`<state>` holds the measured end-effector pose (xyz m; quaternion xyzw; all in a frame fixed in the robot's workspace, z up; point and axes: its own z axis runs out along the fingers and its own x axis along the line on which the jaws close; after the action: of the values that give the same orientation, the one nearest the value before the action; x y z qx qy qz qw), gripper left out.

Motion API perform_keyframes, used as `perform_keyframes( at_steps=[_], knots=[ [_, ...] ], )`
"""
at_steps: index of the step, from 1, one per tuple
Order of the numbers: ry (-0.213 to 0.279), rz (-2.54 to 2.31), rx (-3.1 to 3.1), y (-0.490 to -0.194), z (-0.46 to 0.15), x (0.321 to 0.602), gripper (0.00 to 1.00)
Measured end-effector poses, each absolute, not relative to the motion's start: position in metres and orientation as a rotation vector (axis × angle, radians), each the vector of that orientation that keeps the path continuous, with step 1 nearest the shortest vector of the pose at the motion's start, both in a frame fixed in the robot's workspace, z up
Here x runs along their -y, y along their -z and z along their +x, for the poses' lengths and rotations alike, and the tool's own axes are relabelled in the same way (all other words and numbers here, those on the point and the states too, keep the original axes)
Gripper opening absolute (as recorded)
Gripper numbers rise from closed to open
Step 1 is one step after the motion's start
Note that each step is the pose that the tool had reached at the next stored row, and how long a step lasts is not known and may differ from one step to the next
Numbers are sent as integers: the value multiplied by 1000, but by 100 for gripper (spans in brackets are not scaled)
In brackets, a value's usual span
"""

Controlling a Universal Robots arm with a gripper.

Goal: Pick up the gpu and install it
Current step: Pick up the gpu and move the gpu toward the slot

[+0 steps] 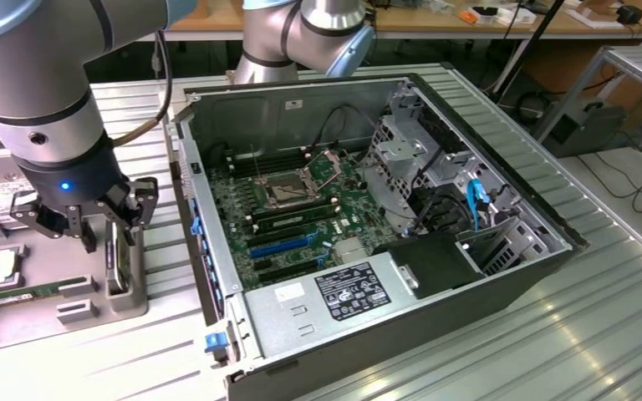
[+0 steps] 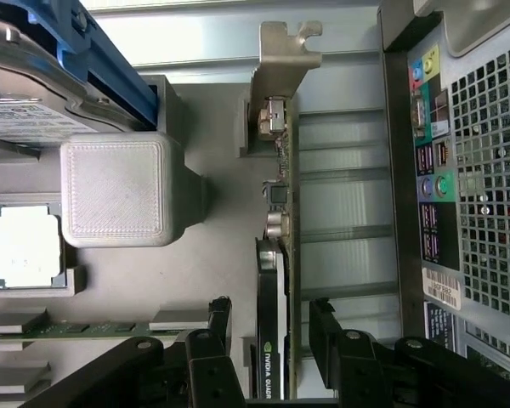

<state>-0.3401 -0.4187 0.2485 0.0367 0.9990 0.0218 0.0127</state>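
Holding my gripper (image 2: 270, 304) low over the grey parts tray (image 2: 225, 246) beside the open computer case (image 1: 488, 322), I see its fingers spread, straddling the gpu (image 2: 273, 361) standing on edge, not touching it.

End effector (image 2: 270, 316) spread astride edge-on gpu (image 2: 274, 255), grey tray (image 2: 217, 255) beneath, computer case (image 2: 484, 170) beside

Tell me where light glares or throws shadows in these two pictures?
Exterior view: bright glare streaks on the ribbed metal table, a small blue light glowing on the arm. Wrist view: even light, a soft shadow beside the grey block, and the open gripper, its dark fingers straddling the gpu.
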Motion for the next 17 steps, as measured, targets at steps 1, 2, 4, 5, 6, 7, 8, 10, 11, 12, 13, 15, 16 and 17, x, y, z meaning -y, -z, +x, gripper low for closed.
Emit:
perform_keyframes(
  at_steps=[1,2,4,5,6,7,8,10,11,12,13,15,16,17],
  knots=[
    [-68,114,-3113,-248,-340,419,50],
    [-68,114,-3113,-249,-340,419,50],
    [-68,114,-3114,-249,-340,419,50],
    [-68,114,-3114,-249,-340,419,50],
    [-68,114,-3114,-249,-340,419,50],
    [-68,114,-3114,-249,-340,419,50],
    [-68,114,-3114,-249,-340,419,50],
    [-67,114,-3114,-249,-340,419,42],
    [-68,114,-3114,-249,-340,419,35],
    [-68,114,-3114,-249,-340,419,35],
    [-68,114,-3114,-249,-340,419,35],
    [-68,114,-3114,-249,-340,419,35],
    [-68,114,-3114,-249,-340,419,35],
    [-68,114,-3114,-249,-340,419,35]
  ],
)
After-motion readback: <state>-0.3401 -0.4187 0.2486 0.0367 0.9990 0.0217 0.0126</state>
